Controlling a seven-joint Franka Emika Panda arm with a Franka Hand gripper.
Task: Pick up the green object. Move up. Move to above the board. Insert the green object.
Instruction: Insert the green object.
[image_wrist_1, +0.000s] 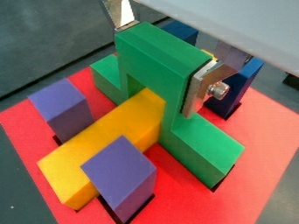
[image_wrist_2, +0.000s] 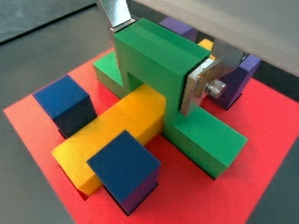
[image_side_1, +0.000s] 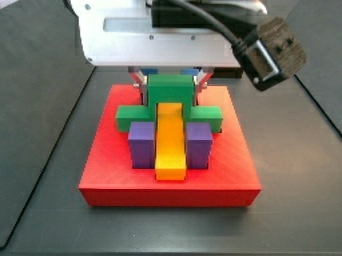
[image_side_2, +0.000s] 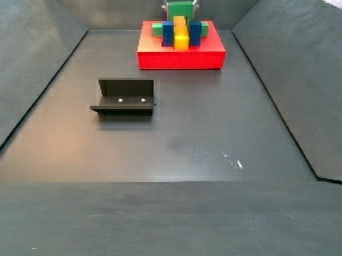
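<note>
The green object (image_wrist_1: 163, 83) sits on the board (image_wrist_1: 263, 140), a smooth matte bridge of three cubes: you see its tall centre cube straddling the long yellow bar (image_wrist_1: 105, 144) while its lower side cubes reach down to the red surface on either side. In both wrist views the gripper (image_wrist_2: 156, 57) is closed on that centre cube, one flat silver finger (image_wrist_2: 114, 13) against its left face and the other against its right face, fastened with a bolt. Look at the side view: the green object (image_side_1: 166, 100) stands across the middle of the thick red slab (image_side_1: 120, 180), with purple blocks (image_side_1: 139, 143) flanking the bar in front. Blue blocks (image_wrist_2: 122, 166) with crisp edges stand nearby. Well away on the dark floor stands the L-shaped fixture (image_side_2: 124, 97).
</note>
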